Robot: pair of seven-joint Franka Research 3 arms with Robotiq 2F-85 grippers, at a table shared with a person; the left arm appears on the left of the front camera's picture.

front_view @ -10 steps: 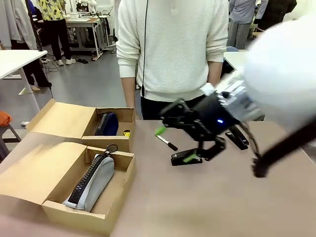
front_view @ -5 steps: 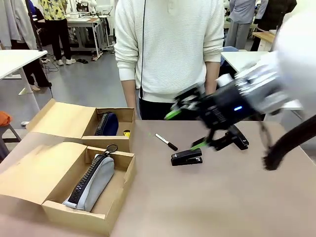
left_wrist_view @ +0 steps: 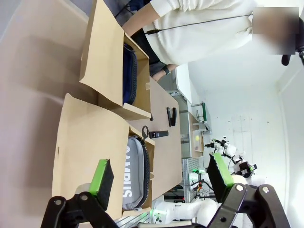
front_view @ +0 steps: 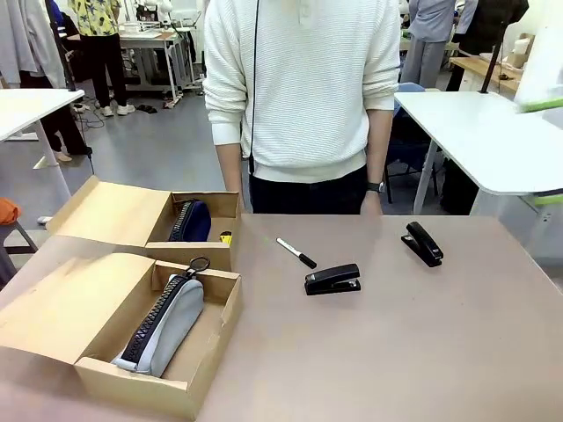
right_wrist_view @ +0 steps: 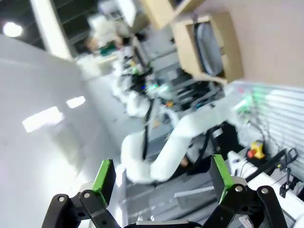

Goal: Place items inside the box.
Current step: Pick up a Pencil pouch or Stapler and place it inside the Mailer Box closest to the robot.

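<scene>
- The table (front_view: pixel 396 352) is topped with a smooth, matt, brownish surface.
- The near box (front_view: pixel 53 308) and the far box (front_view: pixel 114 211) are made of plain, matt brown cardboard.
- The grey pencil case (front_view: pixel 171 325) is sewn of matt cloth, with a black zip.
- The navy pouch (front_view: pixel 195 220) appears to be cloth too.
- The black stapler (front_view: pixel 332 280) and the second stapler (front_view: pixel 423 243) are finished smooth, with a slight sheen.
- The person's sweater (front_view: pixel 308 88) is knitted in a fine white rib.
- The left gripper (left_wrist_view: pixel 160 175) is fitted with matt green pads (left_wrist_view: pixel 101 176).

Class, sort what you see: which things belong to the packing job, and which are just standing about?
Belongs to the job: grey pencil case, navy pouch, yellow knife, marker, near stapler, far stapler, near box, far box.
Just about: white table on the right, white table on the left.
</scene>
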